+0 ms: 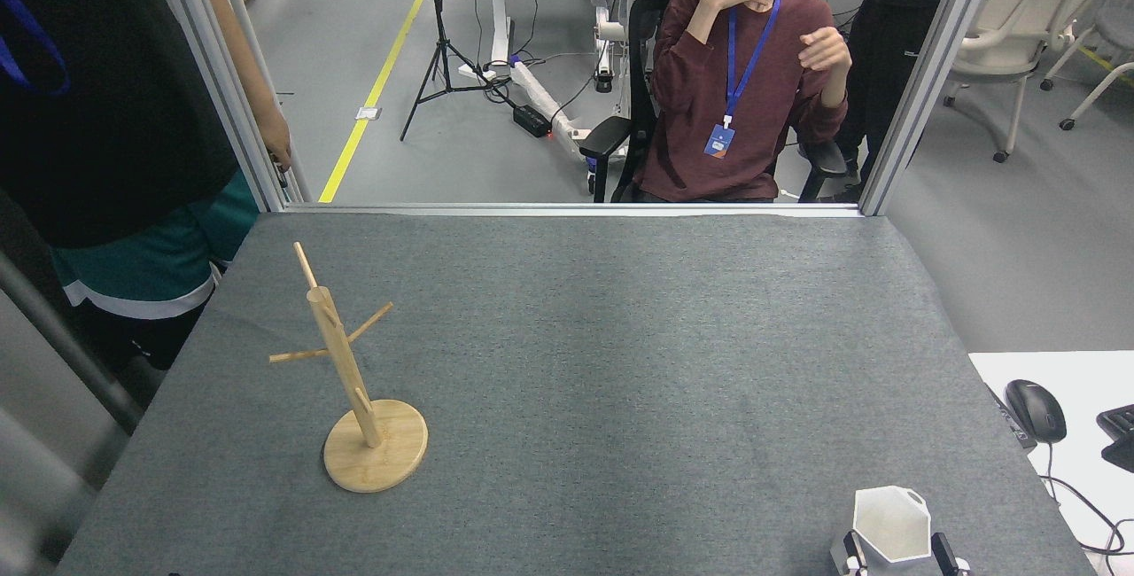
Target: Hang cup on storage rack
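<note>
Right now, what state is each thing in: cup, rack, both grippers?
cup: upright, mouth open toward the camera, near right corner of the table, not hung.
storage rack: standing on its round base, every peg bare.
right gripper: fingers either side of the cup; closure unclear.
left gripper: out of view.

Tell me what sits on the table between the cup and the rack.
Nothing. In the head view, only bare grey table runs from the white cup at the near right to the wooden rack at the left.
</note>
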Robot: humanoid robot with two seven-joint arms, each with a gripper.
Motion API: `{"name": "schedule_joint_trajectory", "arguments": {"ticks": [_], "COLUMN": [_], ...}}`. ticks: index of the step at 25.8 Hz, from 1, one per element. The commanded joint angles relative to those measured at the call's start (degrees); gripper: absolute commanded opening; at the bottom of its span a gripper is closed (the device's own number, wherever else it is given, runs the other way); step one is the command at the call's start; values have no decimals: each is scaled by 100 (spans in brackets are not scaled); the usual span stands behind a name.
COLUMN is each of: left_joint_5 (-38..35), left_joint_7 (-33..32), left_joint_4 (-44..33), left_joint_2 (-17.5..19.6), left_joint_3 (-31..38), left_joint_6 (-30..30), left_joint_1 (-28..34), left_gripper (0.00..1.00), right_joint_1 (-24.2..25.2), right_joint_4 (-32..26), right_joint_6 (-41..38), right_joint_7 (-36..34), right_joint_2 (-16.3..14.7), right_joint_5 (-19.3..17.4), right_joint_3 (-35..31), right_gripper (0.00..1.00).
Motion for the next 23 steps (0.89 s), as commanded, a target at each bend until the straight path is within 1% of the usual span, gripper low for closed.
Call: {"name": "schedule_joint_trajectory", "arguments": {"ticks": [1, 23], "left_joint_5": [0, 0], "left_joint_7": [3, 3], "left_joint_4": [2, -7], "left_joint_2": [3, 3], "left_joint_3": [8, 8], "left_joint_6": [1, -8], "left_joint_1": [0, 0], "left_gripper": [100, 100], "right_joint_1": [-100, -126], "right_joint_4": [70, 97], "right_joint_6": [8, 43], "right_joint_7": [-3, -11], "right_joint_2": [8, 17], "right_joint_5": [15, 6], "right_joint_3": [43, 69], "right_gripper": [98, 98]}}
